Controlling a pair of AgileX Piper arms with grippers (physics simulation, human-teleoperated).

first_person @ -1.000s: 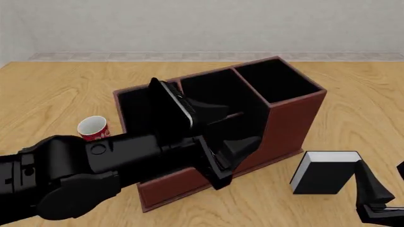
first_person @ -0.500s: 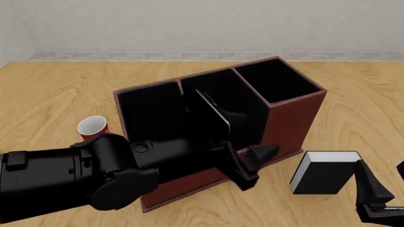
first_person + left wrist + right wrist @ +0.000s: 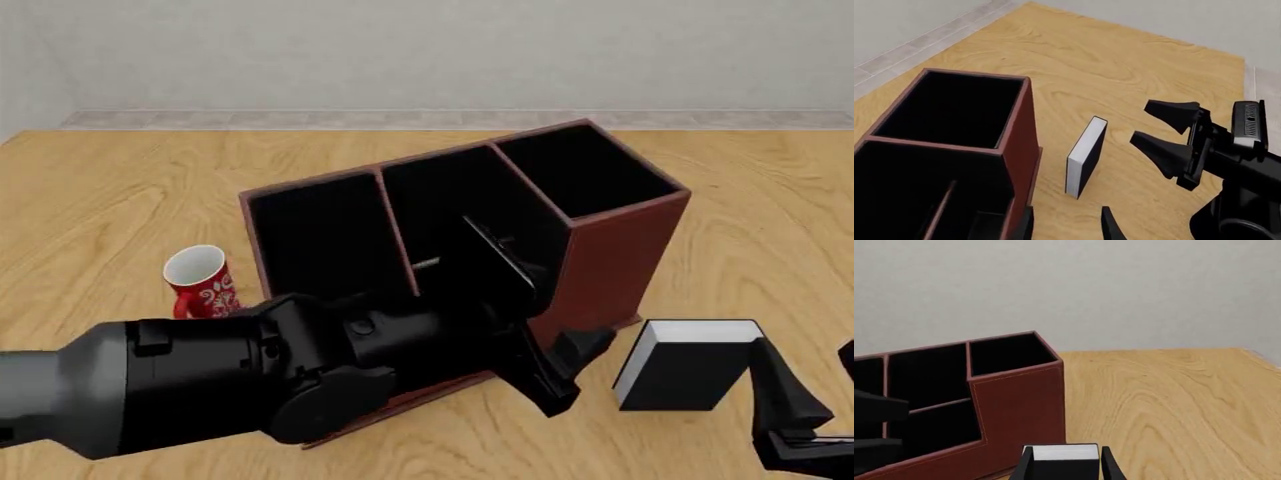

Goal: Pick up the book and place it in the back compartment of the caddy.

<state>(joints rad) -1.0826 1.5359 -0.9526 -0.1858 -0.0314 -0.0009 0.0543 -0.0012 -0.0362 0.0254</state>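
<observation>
Nearest the camera in the front view, the right claw [image 3: 787, 405] sits low at the lower right corner of the frame, its black fingers spread. In the right wrist view the two fingertips [image 3: 1025, 463] flank the thick black-covered hardcover book with white page edges [image 3: 685, 364]; whether they touch its covers cannot be told. The book stands upright on the light wooden desk [image 3: 107, 200], white page edge upward, just beside the right end of the large reddish-brown leather-look caddy with black lining [image 3: 607, 250] but apart from it.

The bulky black left arm [image 3: 267, 375] reaches in from the left across the front of the caddy. The left claw [image 3: 567, 370] hangs just ahead of the caddy's lower front wall, near the book's left side, with its fingers parted and nothing between them.

Farther off, the caddy's small back compartment [image 3: 447, 215] lies behind the thin cross divider, between the two long black slots. A red-and-white patterned mug [image 3: 200, 278] stands on the desk just beside the caddy's left end.
</observation>
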